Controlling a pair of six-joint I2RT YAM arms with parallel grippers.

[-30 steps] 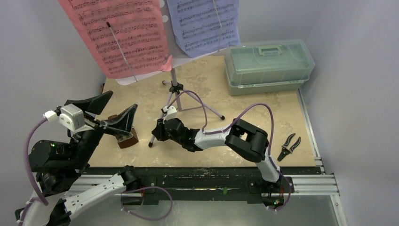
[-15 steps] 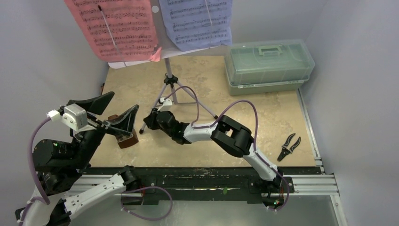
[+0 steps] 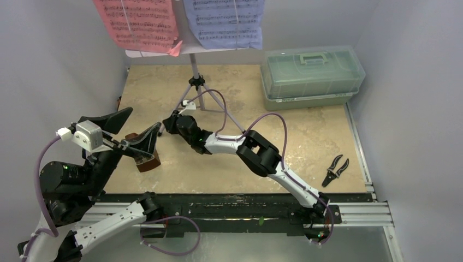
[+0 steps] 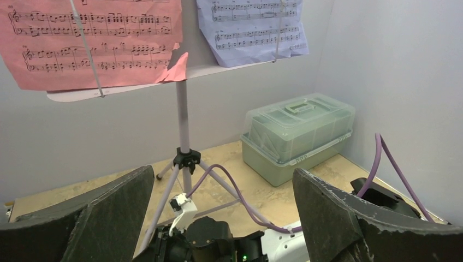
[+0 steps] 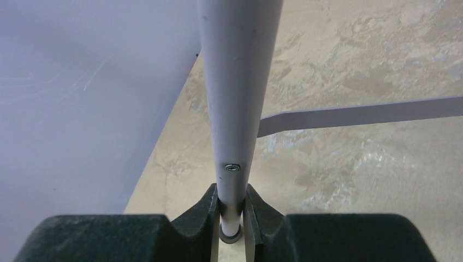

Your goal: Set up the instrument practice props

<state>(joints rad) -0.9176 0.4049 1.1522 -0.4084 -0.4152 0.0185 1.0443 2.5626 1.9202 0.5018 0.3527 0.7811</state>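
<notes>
The lavender music stand (image 3: 194,65) stands on its tripod legs at the back of the table. A pink music sheet (image 3: 139,24) and a pale-blue music sheet (image 3: 224,22) rest on its desk. My right gripper (image 3: 168,126) is shut on the foot end of the front-left leg (image 5: 237,82), with the jaws (image 5: 231,218) pinching the tube. My left gripper (image 3: 128,131) hangs open over the near left of the table, nothing between its fingers (image 4: 338,218). The brown metronome (image 3: 147,160) sits on the table beneath it, partly hidden by one finger.
A translucent green lidded box (image 3: 311,73) stands at the back right. Small black pliers (image 3: 334,169) lie near the right edge. Grey walls close in on the left, back and right. The right arm's purple cable (image 3: 218,106) loops among the tripod legs.
The right gripper has pulled the stand's leg left and toward the back. The whole stand has shifted back and stands more upright. The left arm has stayed put.
</notes>
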